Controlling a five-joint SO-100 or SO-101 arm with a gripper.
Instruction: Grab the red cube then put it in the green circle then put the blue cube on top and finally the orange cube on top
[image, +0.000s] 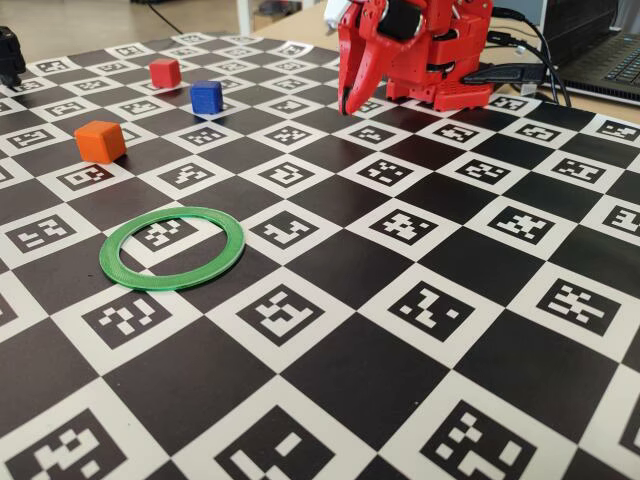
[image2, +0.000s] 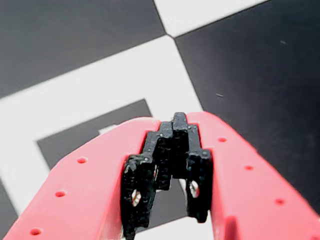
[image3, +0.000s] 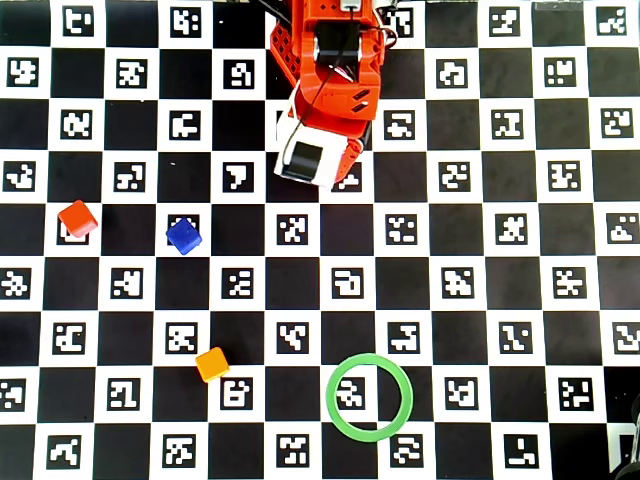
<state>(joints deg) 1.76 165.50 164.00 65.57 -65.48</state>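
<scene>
The arm sits folded at the top centre of the overhead view, its gripper (image2: 172, 150) pointing down at the board with the jaws closed together on nothing, judging by the wrist view. This looks like a rest pose before the first reach. The red cube (image3: 77, 217) lies at the left edge, the blue cube (image3: 184, 236) just right of it, and the orange cube (image3: 212, 364) lower down, all well apart. The green circle (image3: 370, 397) lies empty at lower centre. The marker board (image3: 500, 300) between arm, cubes and ring is bare, so the reach to red looks unobstructed.
</scene>
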